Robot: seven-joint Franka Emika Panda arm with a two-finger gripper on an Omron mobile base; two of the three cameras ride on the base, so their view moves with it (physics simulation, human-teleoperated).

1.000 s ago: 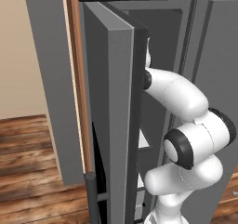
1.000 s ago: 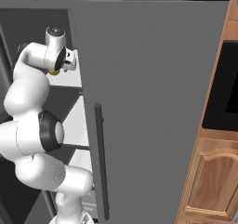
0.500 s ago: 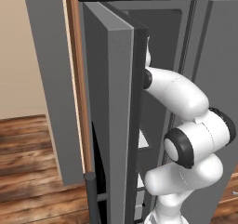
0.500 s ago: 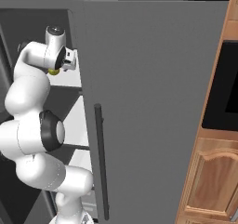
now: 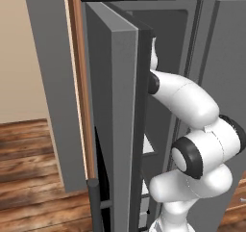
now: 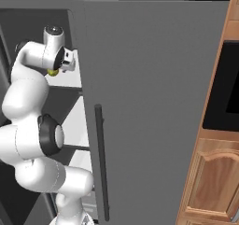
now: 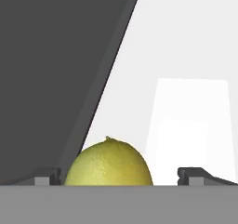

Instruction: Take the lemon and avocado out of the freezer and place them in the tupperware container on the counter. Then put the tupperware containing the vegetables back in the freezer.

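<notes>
In the hand view the gripper [image 7: 119, 175] stands wide open, its two dark finger tips [image 7: 190, 174] far apart at the bottom of the picture, and it has hold of nothing. The lemon [image 7: 109, 164] sits between them — nearer the finger on the picture's left, with clear space to the other finger. Whether either tip touches the fruit cannot be told. The lemon rests on a white shelf [image 7: 186, 56] inside the freezer, beside a dark grey wall [image 7: 51, 69] that slants across the picture's left.

In the right base view the hand reaches into the open freezer [image 6: 154, 79] at upper shelf height, a spot of yellow-green showing just under the wrist — the lemon [image 6: 52, 72]. In the left base view the freezer's open door [image 5: 117, 120] stands edge-on in front of the arm
</notes>
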